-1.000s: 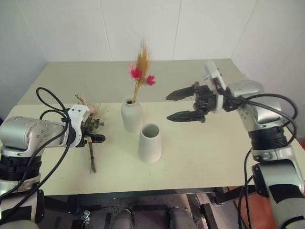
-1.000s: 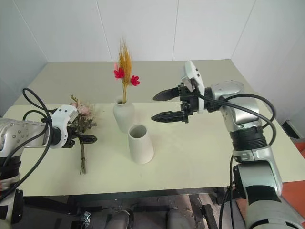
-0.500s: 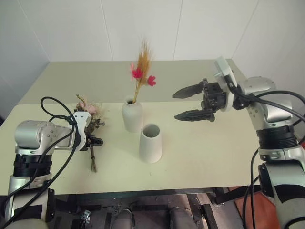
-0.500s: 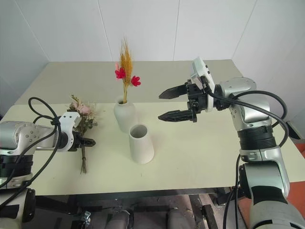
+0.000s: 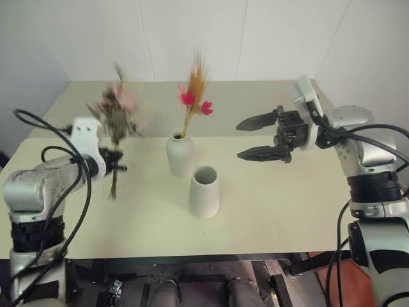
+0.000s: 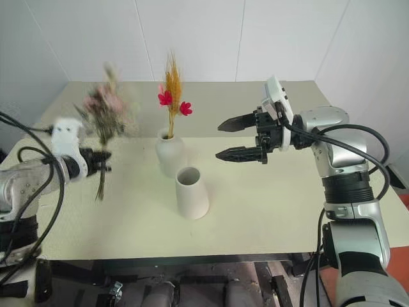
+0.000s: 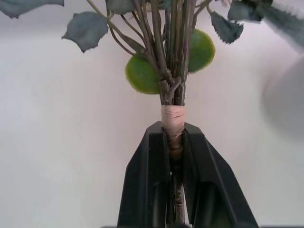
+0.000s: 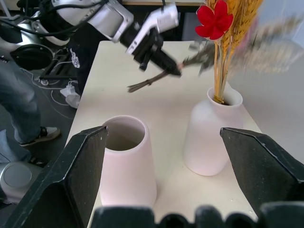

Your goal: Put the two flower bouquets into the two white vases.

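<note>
Gripping rose bouquet (image 5: 115, 112), left hand (image 5: 115, 167) seemingly tight

The left gripper (image 7: 175, 156), open around the stems a second ago, has clamped shut on the taped stem of the bushier rose bouquet (image 5: 115, 112). That bouquet lay flat on the table (image 5: 268, 211) at the left before; it is now lifted clear of the surface, tilted at a low angle with its blossoms toward the back and its stem ends hanging below the gripper.
</note>
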You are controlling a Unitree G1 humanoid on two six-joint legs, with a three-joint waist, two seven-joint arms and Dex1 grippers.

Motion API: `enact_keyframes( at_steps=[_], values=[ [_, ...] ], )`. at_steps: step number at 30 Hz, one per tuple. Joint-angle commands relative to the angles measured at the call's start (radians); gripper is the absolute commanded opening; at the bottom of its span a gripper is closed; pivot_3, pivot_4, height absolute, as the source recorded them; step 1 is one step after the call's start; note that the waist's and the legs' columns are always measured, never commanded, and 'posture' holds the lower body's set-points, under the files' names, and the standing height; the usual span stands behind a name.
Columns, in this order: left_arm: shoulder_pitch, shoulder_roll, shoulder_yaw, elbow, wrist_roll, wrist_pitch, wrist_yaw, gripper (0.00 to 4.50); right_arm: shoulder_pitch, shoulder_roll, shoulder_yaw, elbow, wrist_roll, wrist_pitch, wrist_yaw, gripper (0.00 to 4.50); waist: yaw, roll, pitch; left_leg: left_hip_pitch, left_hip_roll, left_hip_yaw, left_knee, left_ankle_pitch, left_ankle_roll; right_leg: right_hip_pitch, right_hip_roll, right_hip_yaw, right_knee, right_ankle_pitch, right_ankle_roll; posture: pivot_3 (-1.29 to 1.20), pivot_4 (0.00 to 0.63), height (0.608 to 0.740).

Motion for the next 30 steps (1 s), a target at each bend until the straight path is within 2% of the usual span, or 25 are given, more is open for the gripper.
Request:
enact_keyframes(
  at_steps=[1, 9, 14, 19, 25, 30],
  values=[
    [-0.034, -0.028, 0.110, -0.075, -0.081, -0.149, -0.072, 0.10, 0.004, -0.020, -0.044, -0.029, 0.031, 0.002, -0.008, 4.50, 0.001, 0.000, 0.000, 0.000, 0.000, 0.000, 0.000, 0.000, 0.000, 0.000, 0.000, 0.000, 0.000, 0.000, 0.000, 0.00, 0.150, 0.740],
    [-0.067, -0.023, 0.198, -0.129, -0.464, -0.164, -0.371, 0.10, 0.071, -0.070, -0.093, -0.084, 0.071, 0.032, -0.021, 4.50, -0.002, 0.000, 0.000, -0.002, -0.001, 0.000, 0.002, 0.000, 0.000, 0.000, 0.000, 0.000, -0.001, 0.000, 0.002, 0.00, 0.150, 0.740],
    [-0.110, -0.040, 0.167, -0.097, -0.653, -0.147, -0.419, 0.10, 0.167, -0.115, -0.125, -0.157, 0.094, 0.039, -0.030, 4.50, -0.001, 0.000, 0.000, -0.001, 0.000, 0.000, 0.002, 0.000, 0.000, 0.001, 0.000, 0.000, 0.000, 0.000, 0.003, 0.00, 0.150, 0.740],
    [-0.147, -0.128, 0.052, -0.067, -0.644, -0.214, -0.436, 0.10, 0.236, -0.128, -0.154, -0.223, 0.120, 0.059, -0.081, 4.50, -0.002, 0.000, 0.000, 0.000, -0.001, 0.000, 0.003, 0.000, 0.000, 0.003, 0.000, 0.000, 0.000, -0.003, 0.009, 0.00, 0.150, 0.740],
    [-0.212, -0.202, -0.186, 0.043, -0.434, -0.345, -0.582, 0.10, 0.281, -0.136, -0.179, -0.277, 0.146, 0.073, -0.138, 4.50, 0.000, -0.001, 0.000, 0.000, -0.001, 0.000, 0.004, 0.000, 0.000, 0.003, 0.000, 0.001, -0.001, -0.002, 0.009, 0.00, 0.150, 0.740],
    [-0.202, -0.228, -0.279, 0.104, -0.333, -0.423, -0.672, 0.10, 0.336, -0.155, -0.215, -0.341, 0.177, 0.096, -0.180, 4.50, -0.003, 0.000, 0.000, -0.001, -0.001, 0.000, 0.003, 0.000, 0.000, 0.001, 0.000, 0.001, -0.001, -0.002, 0.008, 0.00, 0.150, 0.740]
  ],
)
